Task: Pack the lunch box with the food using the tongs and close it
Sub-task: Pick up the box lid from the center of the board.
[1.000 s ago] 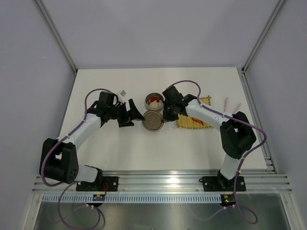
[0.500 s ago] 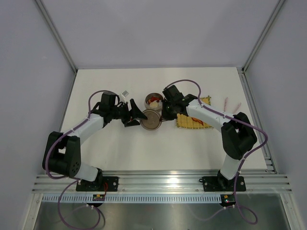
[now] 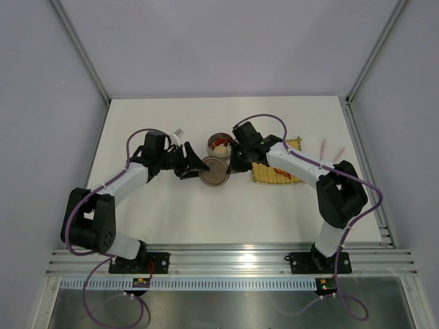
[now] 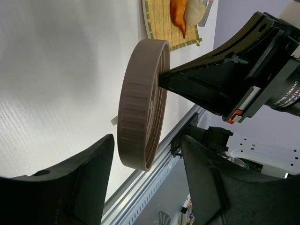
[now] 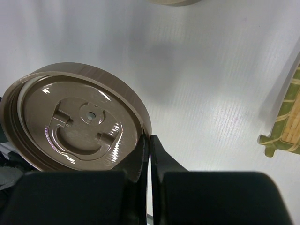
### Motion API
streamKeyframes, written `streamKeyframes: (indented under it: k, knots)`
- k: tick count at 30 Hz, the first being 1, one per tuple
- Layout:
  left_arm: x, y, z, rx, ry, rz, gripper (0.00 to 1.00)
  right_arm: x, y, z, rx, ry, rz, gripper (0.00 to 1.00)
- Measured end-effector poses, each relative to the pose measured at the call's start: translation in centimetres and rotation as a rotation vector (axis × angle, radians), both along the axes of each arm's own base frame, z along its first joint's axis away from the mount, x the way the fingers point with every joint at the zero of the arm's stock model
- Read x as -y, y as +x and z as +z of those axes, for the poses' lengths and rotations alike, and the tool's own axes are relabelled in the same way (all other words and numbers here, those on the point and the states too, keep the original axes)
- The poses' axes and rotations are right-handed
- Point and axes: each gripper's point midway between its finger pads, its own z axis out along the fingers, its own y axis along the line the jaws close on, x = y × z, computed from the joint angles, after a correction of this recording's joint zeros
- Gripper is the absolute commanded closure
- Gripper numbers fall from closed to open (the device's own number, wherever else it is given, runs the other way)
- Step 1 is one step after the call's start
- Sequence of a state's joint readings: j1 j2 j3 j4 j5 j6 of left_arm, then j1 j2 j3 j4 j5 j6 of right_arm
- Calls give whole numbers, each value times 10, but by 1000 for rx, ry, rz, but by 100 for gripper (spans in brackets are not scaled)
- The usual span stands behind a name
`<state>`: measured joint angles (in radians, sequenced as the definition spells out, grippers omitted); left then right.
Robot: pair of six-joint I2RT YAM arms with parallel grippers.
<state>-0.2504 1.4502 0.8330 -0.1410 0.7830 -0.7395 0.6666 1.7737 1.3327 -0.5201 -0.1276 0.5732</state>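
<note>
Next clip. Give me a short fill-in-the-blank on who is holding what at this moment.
1. The right gripper is shut on the rim of the ____.
2. The left gripper has one finger on either side of the lid, and its jaws are ____.
3. An orange piece and a pale piece of food lie on the yellow woven ____.
Missing words: lid; open; mat.

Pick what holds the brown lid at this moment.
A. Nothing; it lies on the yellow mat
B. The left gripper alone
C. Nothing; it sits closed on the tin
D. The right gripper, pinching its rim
D: the right wrist view shows the right gripper shut on the rim of the lid, while the left gripper stands open on either side of it.
</note>
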Motion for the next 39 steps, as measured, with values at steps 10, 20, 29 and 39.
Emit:
streamKeyframes:
  k: [10,20,29,39]
  knots:
    - [0,1,0,-2,-2,5,79,-2,-2,1,-7,13,8,100]
    - [-5,-3,-5,-21,42,8,100,-3,-3,1,-17,19,1,42]
    - [-33,18,22,70,275,76,100,27,9,25,99,-72,-88,31]
    - [-62,77,125,429,672,227,100,119,32,93,280,-118,-350,32]
